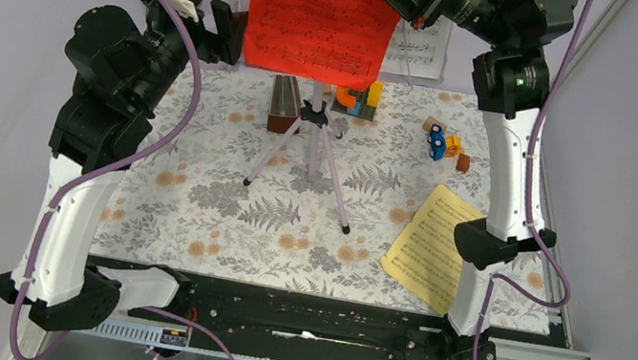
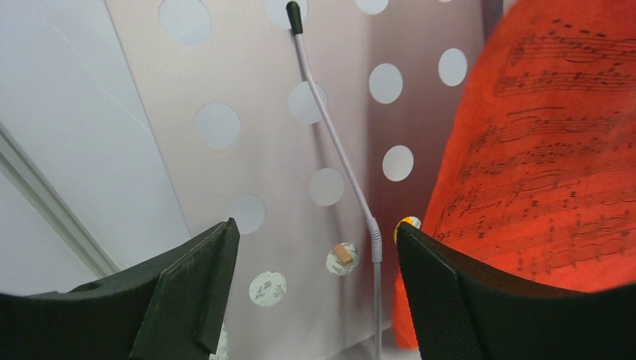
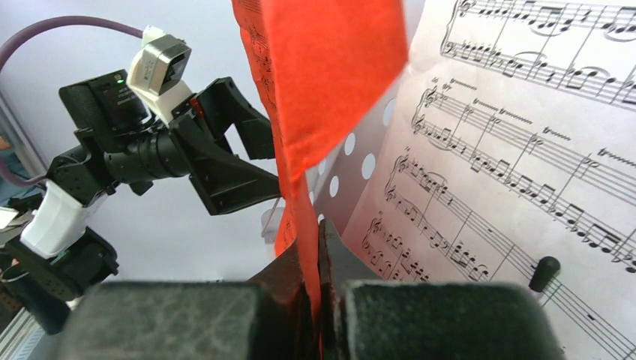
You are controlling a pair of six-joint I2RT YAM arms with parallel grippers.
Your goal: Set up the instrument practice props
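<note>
Right gripper is clenched on one edge of the red sheet, pinching thin paper between the pads. My read is that it's holding the page up against the stand panel so it can settle onto it. Whether the bottom edge sits on the ledge, I can't tell.

Left gripper is released, jaws wide and nothing between them. It faces the left part of the panel, with the holder wire straight ahead. It's probably there to steady the panel or work that wire over the page.

The red sheet is up high at the back, above the tripod. It's printed with black notation and bowed, not flat, and the free corner folds over near the pinch.

White sheet is already on the panel beside it. Yellow sheet lies flat on the surface, near the right arm and well apart from the stand. Toy blocks sit just behind the tripod.
</note>
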